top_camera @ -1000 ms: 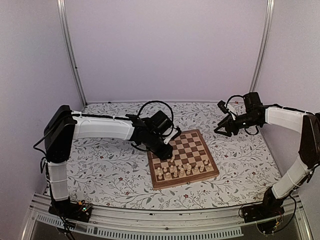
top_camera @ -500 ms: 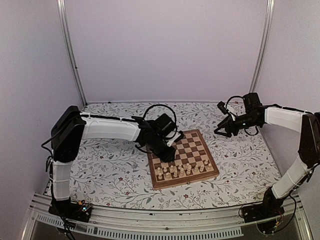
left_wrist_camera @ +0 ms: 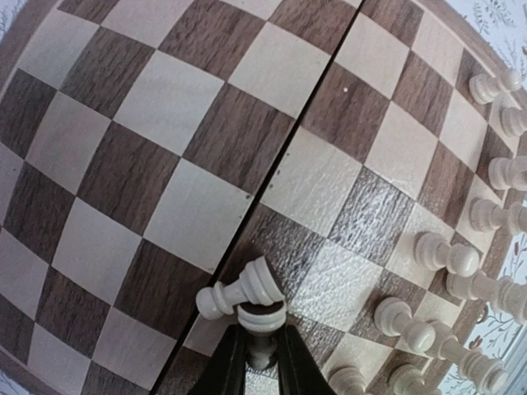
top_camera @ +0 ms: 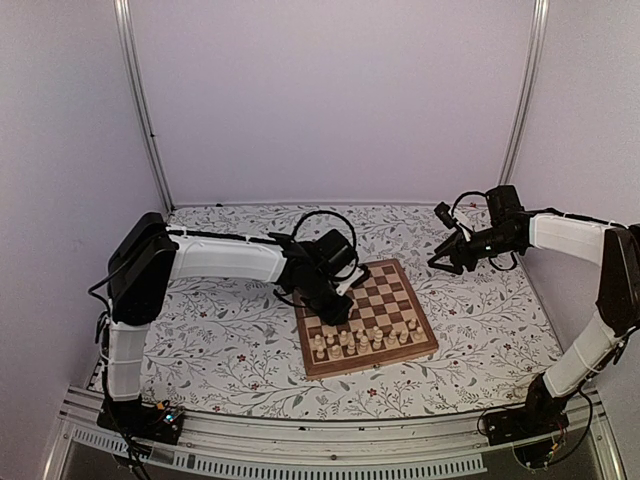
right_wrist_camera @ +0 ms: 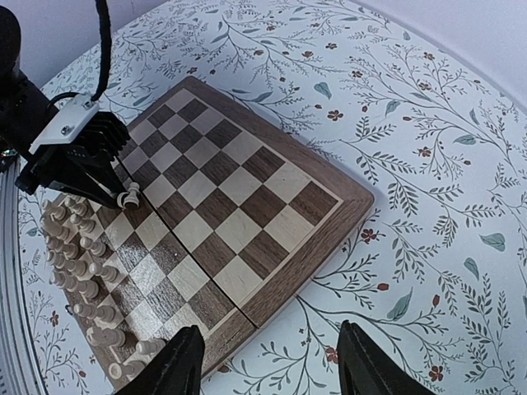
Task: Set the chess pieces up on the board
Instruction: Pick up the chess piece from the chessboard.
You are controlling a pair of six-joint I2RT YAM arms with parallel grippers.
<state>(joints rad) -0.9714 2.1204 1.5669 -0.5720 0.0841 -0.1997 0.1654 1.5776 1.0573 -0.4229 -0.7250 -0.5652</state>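
Board (top_camera: 385, 290): is showing dark brown and light tan checkered squares with visible wood grain, a plain brown wood border framing them; chess pieces (top_camera: 362, 340): are showing pale cream throughout; tabletop (top_camera: 220, 340): is carrying a white ground patterned with grey-green leafy sprigs and small red flowers; left gripper (left_wrist_camera: 262, 350) and right gripper (right_wrist_camera: 272, 362): are showing black; backdrop (top_camera: 330, 100): is showing plain pale lilac.

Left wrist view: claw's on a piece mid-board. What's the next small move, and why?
Likely ease the chess piece toward the rows where the other pieces stand, then lower it upright. The left claw looks shut on it over a middle square of the board, away from those rows. A tilted pawn-like piece leans beside the tips, so go slowly.
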